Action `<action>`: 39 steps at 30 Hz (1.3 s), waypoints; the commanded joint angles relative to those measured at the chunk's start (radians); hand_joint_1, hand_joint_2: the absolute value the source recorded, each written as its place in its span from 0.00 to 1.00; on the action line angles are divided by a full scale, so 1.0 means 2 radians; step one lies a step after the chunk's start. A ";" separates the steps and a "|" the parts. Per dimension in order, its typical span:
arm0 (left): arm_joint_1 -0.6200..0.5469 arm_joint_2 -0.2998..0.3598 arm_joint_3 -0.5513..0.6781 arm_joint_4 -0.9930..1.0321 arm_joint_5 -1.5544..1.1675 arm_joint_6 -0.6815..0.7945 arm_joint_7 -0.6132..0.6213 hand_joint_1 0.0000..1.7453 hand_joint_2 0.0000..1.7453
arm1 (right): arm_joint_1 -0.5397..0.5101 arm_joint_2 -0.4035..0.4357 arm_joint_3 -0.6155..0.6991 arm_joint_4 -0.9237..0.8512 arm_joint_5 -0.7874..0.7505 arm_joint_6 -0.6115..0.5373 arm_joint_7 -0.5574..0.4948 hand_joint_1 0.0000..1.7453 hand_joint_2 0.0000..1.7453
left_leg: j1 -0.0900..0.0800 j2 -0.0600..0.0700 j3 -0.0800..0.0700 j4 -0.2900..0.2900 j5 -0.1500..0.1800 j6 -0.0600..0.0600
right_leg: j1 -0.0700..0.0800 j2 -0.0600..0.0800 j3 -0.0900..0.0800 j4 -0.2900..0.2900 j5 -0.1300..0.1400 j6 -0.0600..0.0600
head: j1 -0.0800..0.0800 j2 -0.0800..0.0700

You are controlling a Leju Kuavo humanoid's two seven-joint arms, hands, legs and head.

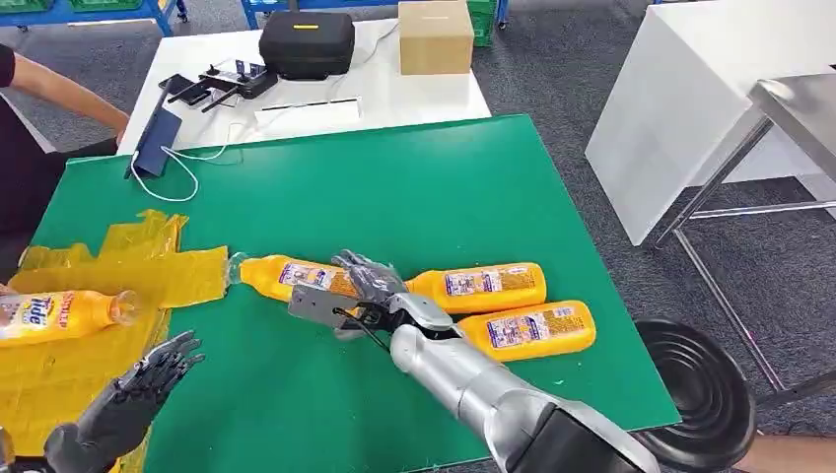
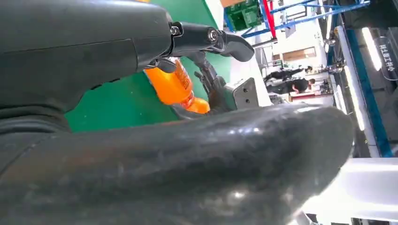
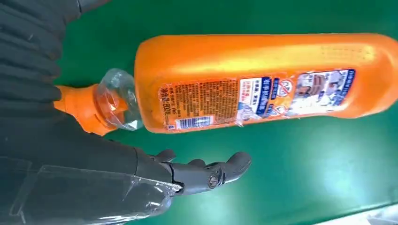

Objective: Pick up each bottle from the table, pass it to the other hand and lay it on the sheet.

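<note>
Green covering is seen across the worktop (image 1: pixel 414 197), and the robot's arms enter from its near edge. The left robot hand (image 1: pixel 148 379) is held nearest, its fingers spread and nothing in them, over the near part of the crumpled yellow sheet (image 1: pixel 118 266). Just beyond this hand, an orange bottle (image 1: pixel 59 313) is laid on the sheet with its clear cap toward the worktop's middle.

The right robot hand (image 1: pixel 367 286) is placed farther in, over the body of a second orange bottle (image 1: pixel 286 276) that lies on the green surface, cap end touching the sheet's edge. This bottle is not gripped; in the right wrist view the dark fingers (image 3: pixel 211 171) are seen loosely extended beside a bottle (image 3: pixel 263 79), apart from it.

To the right of that hand, two more orange bottles are found lying side by side: one (image 1: pixel 483 286) just beyond the wrist, the other (image 1: pixel 532 328) beside the forearm.

Farther off, a white table (image 1: pixel 325 79) carrying a black case (image 1: pixel 306 41) and a cardboard box (image 1: pixel 434 34) is seen.
</note>
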 commanded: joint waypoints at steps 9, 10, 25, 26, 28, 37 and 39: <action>-0.122 0.013 -0.152 0.064 0.004 -0.005 -0.017 0.00 0.00 | -0.038 -0.007 0.046 0.102 -0.050 0.027 0.088 1.00 1.00 | 0.000 -0.003 0.000 0.000 0.000 0.000 | 0.000 -0.001 0.001 0.000 0.000 0.000 | 0.000 0.000; -0.122 0.013 -0.152 0.064 0.004 -0.005 -0.017 0.00 0.00 | -0.038 -0.007 0.046 0.102 -0.050 0.027 0.088 1.00 1.00 | 0.000 -0.005 0.000 0.000 0.001 0.000 | 0.000 -0.003 0.001 -0.001 0.000 0.000 | 0.000 0.000; -0.146 0.015 -0.179 0.066 0.007 -0.005 -0.017 0.00 0.00 | -0.035 -0.012 0.034 0.113 -0.049 0.022 0.090 1.00 1.00 | 0.000 -0.003 0.001 0.000 0.001 0.000 | 0.000 -0.001 0.002 -0.001 0.000 0.000 | 0.000 0.000; -0.146 0.015 -0.179 0.066 0.007 -0.005 -0.017 0.00 0.00 | -0.035 -0.012 0.034 0.113 -0.049 0.022 0.090 1.00 1.00 | 0.000 -0.003 0.001 0.000 0.001 0.000 | 0.000 -0.001 0.002 -0.001 0.000 0.000 | 0.000 0.000; -0.150 0.014 -0.185 0.066 0.007 -0.004 -0.017 0.00 0.00 | -0.033 -0.013 0.032 0.113 -0.047 0.019 0.090 1.00 1.00 | 0.000 -0.002 0.002 0.000 0.000 0.000 | 0.000 -0.001 0.002 0.000 0.000 0.000 | 0.000 0.000; -0.188 -0.031 -0.166 0.175 -0.010 0.052 -0.017 0.00 0.00 | -0.034 -0.024 -0.019 0.097 -0.058 -0.071 0.026 1.00 1.00 | 0.000 -0.004 0.002 0.000 0.001 0.000 | 0.000 -0.002 0.003 -0.001 0.001 0.000 | 0.000 0.000; -0.227 -0.090 -0.118 0.264 0.012 0.084 -0.002 0.00 0.00 | -0.037 -0.024 -0.055 0.085 -0.071 -0.121 -0.018 1.00 1.00 | 0.000 -0.005 0.002 -0.001 0.002 0.000 | 0.000 -0.002 0.003 -0.002 0.001 0.000 | 0.000 0.000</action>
